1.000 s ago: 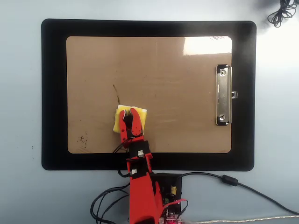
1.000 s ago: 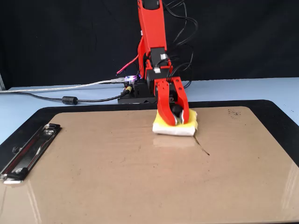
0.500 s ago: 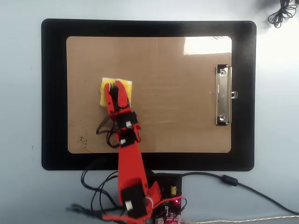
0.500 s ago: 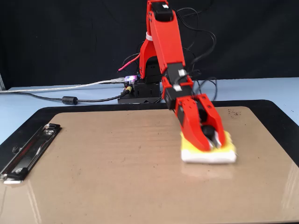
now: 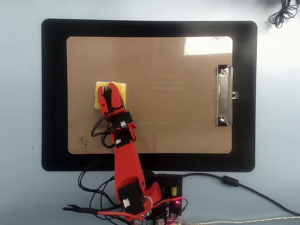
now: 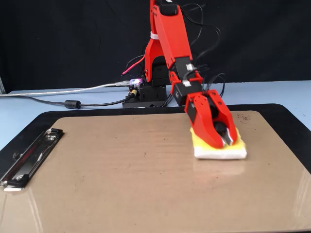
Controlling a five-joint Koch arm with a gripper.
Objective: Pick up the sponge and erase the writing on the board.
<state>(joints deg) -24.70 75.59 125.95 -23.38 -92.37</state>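
The tan board [image 5: 178, 117] lies on a black mat, its silver clip [image 5: 224, 96] at the right in the overhead view. The yellow sponge [image 5: 121, 89] rests flat on the board's left part. My red gripper [image 5: 108, 88] is down on top of the sponge, jaws closed around its black knob, which is mostly hidden. In the fixed view the gripper [image 6: 224, 138] presses on the sponge [image 6: 218, 151] at the board's [image 6: 121, 184] right. No writing strokes show; only faint dark specks [image 5: 84, 139] lie near the board's corner.
The black mat [image 5: 54, 93] frames the board on the pale blue table. The arm's base and electronics [image 5: 164, 187] with cables sit at the near edge in the overhead view. A coiled black cord [image 5: 281, 14] lies at the top right. The clip [image 6: 29, 158] stands slightly raised.
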